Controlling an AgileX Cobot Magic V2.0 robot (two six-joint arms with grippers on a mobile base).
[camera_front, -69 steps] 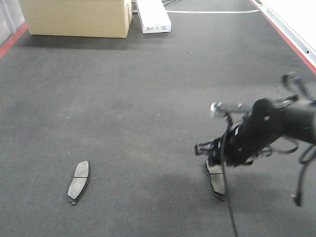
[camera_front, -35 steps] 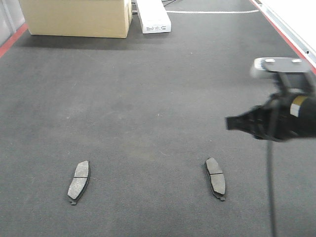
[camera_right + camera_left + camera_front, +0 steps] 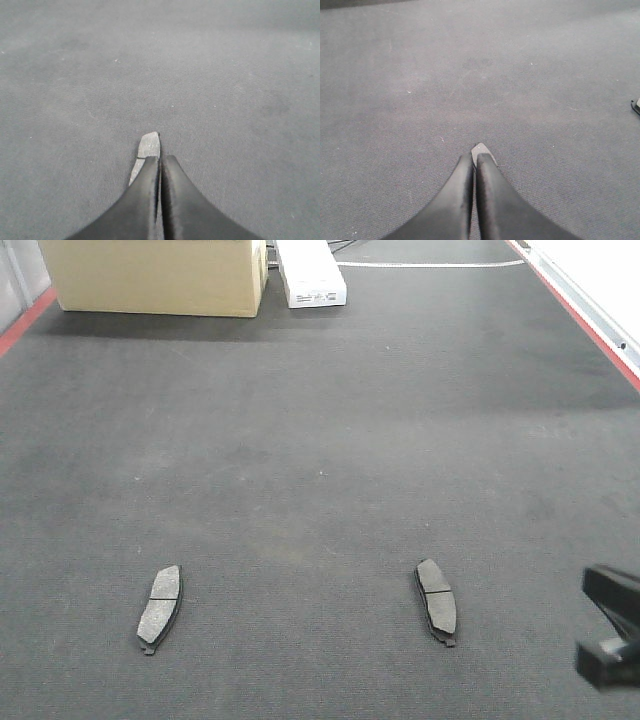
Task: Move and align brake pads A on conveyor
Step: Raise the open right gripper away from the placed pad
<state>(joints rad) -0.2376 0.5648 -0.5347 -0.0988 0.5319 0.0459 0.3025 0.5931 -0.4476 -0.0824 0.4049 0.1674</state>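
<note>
Two pads are lying flat on the belt (image 3: pixel 320 440), well apart. The left pad (image 3: pixel 160 608) and the right pad (image 3: pixel 437 600) are both lying lengthwise, each showing one groove across its middle. Two red strips (image 3: pixel 25 318) are running along the belt, one at each edge. At the far end one cardboard box (image 3: pixel 150 275) is standing beside one white box (image 3: pixel 310 275), which is carrying dark print too small to read.

The left gripper (image 3: pixel 474 159) is hanging over the belt with its fingers pressed together, pinching nothing — a grey pad tip (image 3: pixel 481 149) is peeking out past them. The right gripper (image 3: pixel 160 159) is pressed together the same way, with a pad end (image 3: pixel 149 146) showing beyond its left finger. One blurred black arm part (image 3: pixel 612 638) is showing at the front view's lower right corner, apart from the right pad.
</note>
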